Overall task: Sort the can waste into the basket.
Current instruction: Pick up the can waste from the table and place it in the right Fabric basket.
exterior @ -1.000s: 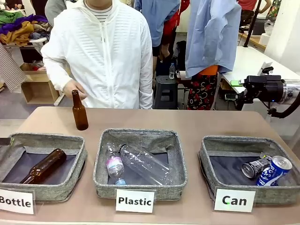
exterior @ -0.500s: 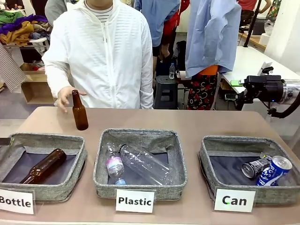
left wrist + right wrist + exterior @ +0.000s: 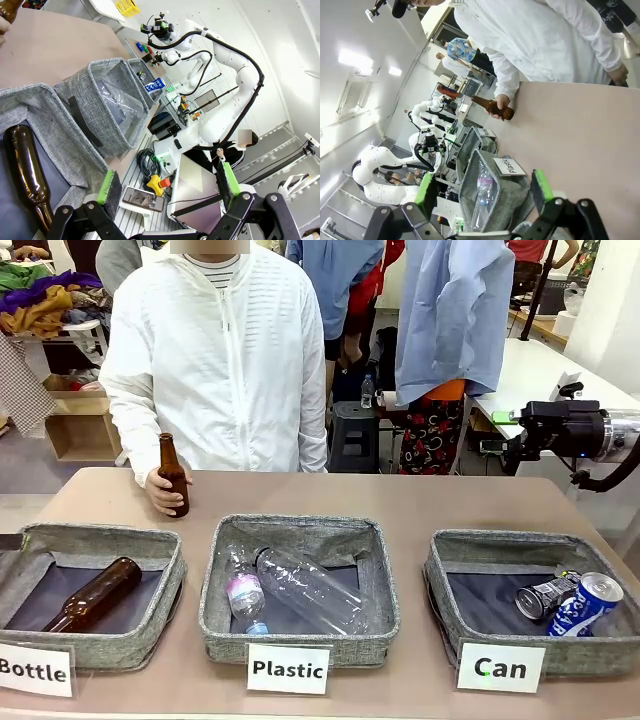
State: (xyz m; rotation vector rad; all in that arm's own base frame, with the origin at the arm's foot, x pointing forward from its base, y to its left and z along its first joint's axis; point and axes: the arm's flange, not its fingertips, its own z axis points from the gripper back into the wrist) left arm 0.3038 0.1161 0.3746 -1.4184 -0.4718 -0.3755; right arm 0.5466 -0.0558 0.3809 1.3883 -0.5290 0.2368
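2 cans, blue can (image 3: pixel 585 604) and dented can (image 3: pixel 541 597), sit at the basket's (image 3: pixel 470 552) 3 o'clock: light, thin-walled, slippery, so grip mid-body. Left gripper (image 3: pixel 167 185) and right gripper (image 3: pixel 482 191) both gape wide, empty.

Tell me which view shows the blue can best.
The front view: the blue can lies in the Can basket beside the dark dented can, lettering visible. The left wrist view catches it only as a small blue patch; the right wrist view doesn't help.

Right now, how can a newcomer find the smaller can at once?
Look at the grey fabric basket labelled "Can", the rightmost of three on the table. Two cans lie at its right end. The small dark dented metal can lies left of the taller blue can with white lettering.
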